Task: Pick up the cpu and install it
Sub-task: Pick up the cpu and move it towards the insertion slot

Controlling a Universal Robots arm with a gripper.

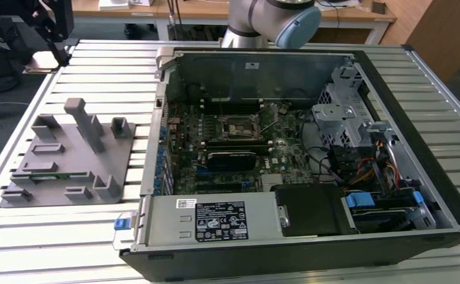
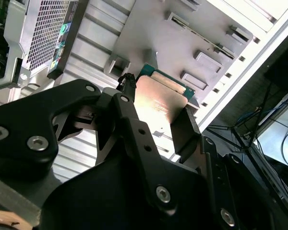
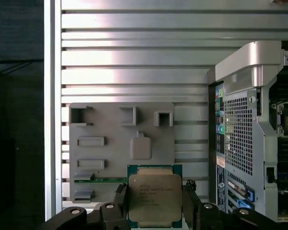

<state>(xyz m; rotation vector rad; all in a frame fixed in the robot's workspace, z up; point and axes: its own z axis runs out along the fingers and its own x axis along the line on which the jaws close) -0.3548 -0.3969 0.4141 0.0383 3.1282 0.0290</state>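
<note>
cpu (image 3: 154, 196) cut along one side by the picture's edge in the first wrist view, two flanks covered by the end effector (image 3: 154, 191) fingers (image 3: 190, 203) clasping it, memory stick (image 3: 98, 180) and tray (image 3: 110, 158) partly behind it, arm (image 1: 265, 21) cut off by the exterior view's edge

arm (image 1: 250, 21): silver-grey, blue joint cap | hand (image 3: 154, 199): black, silver screws

The cpu (image 3: 155, 197) has a silvery top over a green rim, the tray (image 3: 110, 155) is plain grey, the table (image 3: 134, 57) ribbed silver, and a blue clip (image 1: 120, 223) sits at the black case's (image 1: 293, 258) seven o'clock.
</note>
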